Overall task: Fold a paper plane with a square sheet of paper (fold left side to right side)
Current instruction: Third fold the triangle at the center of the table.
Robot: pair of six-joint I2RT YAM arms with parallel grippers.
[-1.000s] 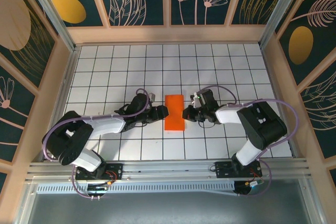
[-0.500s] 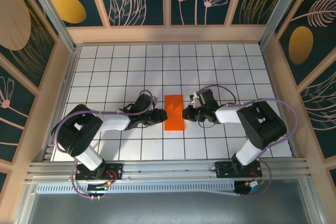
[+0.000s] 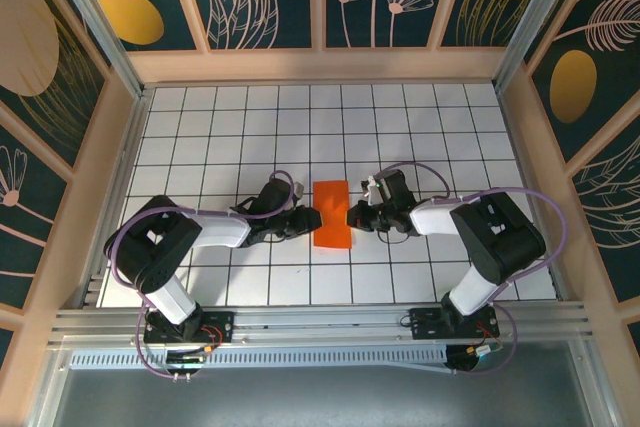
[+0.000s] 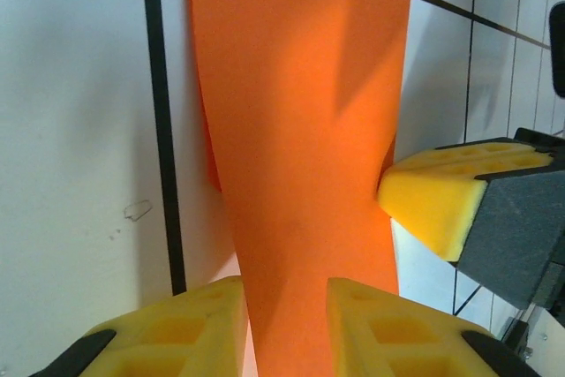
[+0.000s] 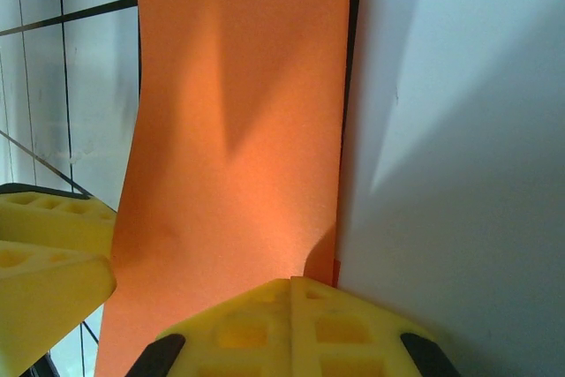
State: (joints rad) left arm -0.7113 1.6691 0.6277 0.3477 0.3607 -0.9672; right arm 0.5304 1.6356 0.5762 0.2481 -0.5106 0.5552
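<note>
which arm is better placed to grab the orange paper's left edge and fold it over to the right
Left. The left gripper has open fingers straddling the orange paper at its left edge. The right gripper is shut at the opposite edge, so it is likelier just steadying it.

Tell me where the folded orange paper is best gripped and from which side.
Probably the left long edge of the folded orange paper, approached low from the left with one finger above and one below. The sheet lies nearly flat on the table, and that edge seems slightly raised.
</note>
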